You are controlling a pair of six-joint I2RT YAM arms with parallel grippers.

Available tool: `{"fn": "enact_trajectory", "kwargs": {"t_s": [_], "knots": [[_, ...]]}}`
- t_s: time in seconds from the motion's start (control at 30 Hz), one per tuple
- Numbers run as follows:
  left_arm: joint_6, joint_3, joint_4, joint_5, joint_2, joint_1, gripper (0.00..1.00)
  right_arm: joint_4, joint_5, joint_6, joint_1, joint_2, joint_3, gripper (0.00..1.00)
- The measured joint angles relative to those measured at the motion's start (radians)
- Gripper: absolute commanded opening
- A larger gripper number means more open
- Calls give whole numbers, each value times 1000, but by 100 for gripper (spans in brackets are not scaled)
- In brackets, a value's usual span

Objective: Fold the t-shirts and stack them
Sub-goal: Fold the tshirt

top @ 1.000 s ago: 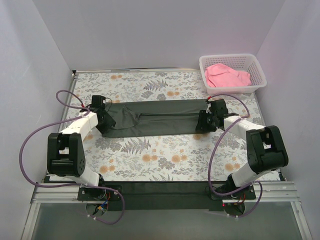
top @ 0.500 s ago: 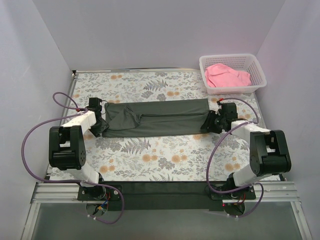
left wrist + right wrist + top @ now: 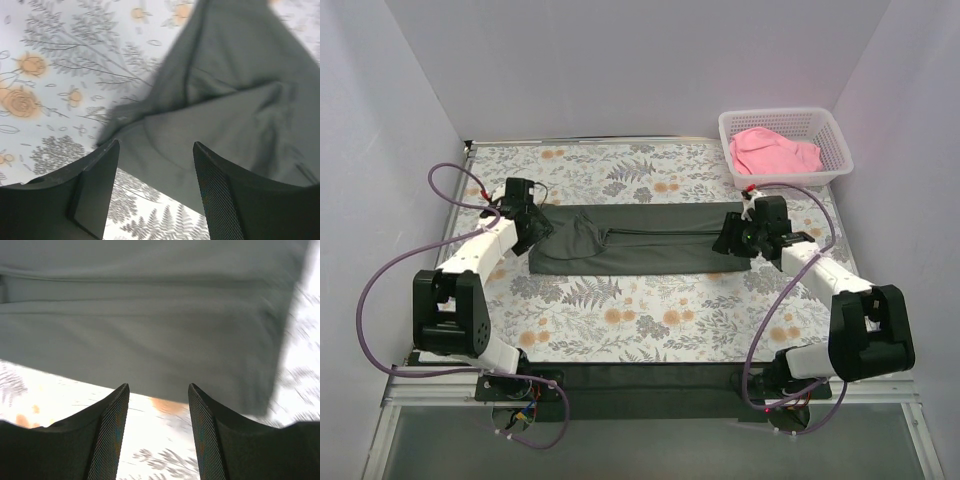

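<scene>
The dark charcoal t-shirt (image 3: 635, 238) lies folded into a long band across the middle of the floral table. My left gripper (image 3: 536, 226) is open and empty just above the shirt's left end (image 3: 215, 110). My right gripper (image 3: 731, 238) is open and empty just above the shirt's right end (image 3: 150, 325). The bright pink t-shirt (image 3: 773, 151) lies crumpled in the white mesh basket (image 3: 836, 143) at the back right.
The floral tablecloth (image 3: 640, 310) covers the table. Grey walls close in the back and both sides. Purple cables loop from both arms. A dark strip (image 3: 650, 378) runs along the near edge between the arm bases.
Both grippers rose from the shirt's ends to over them. The charcoal shirt has shifted slightly and lies a little flatter and narrower.
</scene>
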Motion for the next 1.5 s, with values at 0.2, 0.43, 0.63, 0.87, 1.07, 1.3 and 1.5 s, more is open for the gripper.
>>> {"fn": "enact_trajectory", "kwargs": {"t_s": [0.2,0.43,0.63,0.87,1.07,1.3,1.5], "knots": [[-13,39,13,41,-38,-95,52,95,-108,-22,173,84,172,50],[-15,39,49,112,70,-134,47,236,-247,-10,362,369,409,49],[7,35,86,147,128,-145,45,300,-295,13,434,590,579,37],[30,8,122,154,140,-147,45,337,-323,40,473,782,746,33],[37,-18,137,154,175,-147,45,346,-352,71,496,874,826,33],[37,-18,142,153,177,-147,45,378,-363,92,521,890,851,31],[36,-18,142,153,177,-147,45,399,-382,113,537,905,872,23]]}}
